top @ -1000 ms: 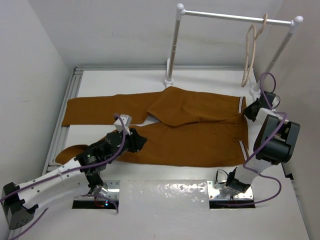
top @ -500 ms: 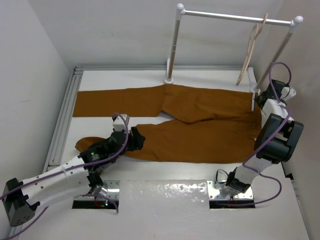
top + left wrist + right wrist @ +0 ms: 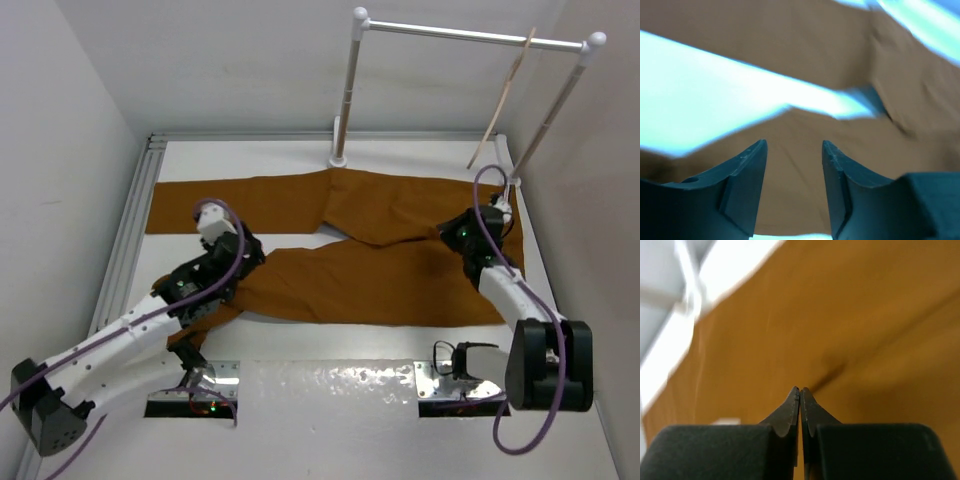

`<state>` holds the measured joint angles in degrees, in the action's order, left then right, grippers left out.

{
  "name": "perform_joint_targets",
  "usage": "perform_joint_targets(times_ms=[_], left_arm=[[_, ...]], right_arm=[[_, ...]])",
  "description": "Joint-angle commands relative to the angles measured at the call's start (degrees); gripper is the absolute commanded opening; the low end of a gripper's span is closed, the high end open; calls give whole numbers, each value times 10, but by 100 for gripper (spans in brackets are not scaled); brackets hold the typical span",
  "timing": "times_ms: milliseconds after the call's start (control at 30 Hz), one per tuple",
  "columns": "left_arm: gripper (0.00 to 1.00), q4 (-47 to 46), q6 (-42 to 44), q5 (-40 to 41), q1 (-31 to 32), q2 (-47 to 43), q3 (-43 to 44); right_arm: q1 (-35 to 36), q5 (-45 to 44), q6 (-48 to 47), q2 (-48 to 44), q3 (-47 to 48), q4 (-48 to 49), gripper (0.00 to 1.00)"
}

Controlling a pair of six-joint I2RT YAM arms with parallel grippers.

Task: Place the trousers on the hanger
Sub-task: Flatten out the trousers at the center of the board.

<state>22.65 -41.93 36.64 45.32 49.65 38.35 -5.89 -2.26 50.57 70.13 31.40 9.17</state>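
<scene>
My left tool point(image 3: 794, 145) is released, its two fingers standing apart above the trousers point(image 3: 380, 250). My right tool point(image 3: 800, 390) is clenched, its tips pressed together just over the same brown cloth. The trousers lie spread flat on the tabletop point(image 3: 250, 160). The hanger point(image 3: 501, 100) hangs on the white rail point(image 3: 450, 32), apart from them.

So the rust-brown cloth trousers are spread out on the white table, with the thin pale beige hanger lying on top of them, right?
Not quite: the thin pale beige hanger hangs from the white tubular rail at the back, not on the rust-brown cloth trousers, as the top view shows. The trousers are spread out on the white table.
</scene>
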Motion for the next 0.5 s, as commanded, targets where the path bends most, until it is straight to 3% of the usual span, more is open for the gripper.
perform_joint_targets(times_ms=[0,100,167,200,267,367,467], left_arm=[[46,109,-38,68,-58,-51,54],[51,192,-61,118,-65,-86,82],[51,225,-30,128,-65,-93,128],[50,236,-22,129,-65,-93,151],[48,262,-6,135,-65,-93,212],[48,334,-26,133,-65,-90,254],[48,379,-63,152,-65,-88,204]], right_arm=[[43,108,2,-45,-54,59,1],[120,197,-51,-40,-47,38,0],[185,212,-102,-20,25,-33,0],[252,209,-147,-1,47,-48,0],[314,233,-165,37,95,-45,0],[354,262,-172,71,146,-61,1],[393,237,-194,73,151,-68,1]])
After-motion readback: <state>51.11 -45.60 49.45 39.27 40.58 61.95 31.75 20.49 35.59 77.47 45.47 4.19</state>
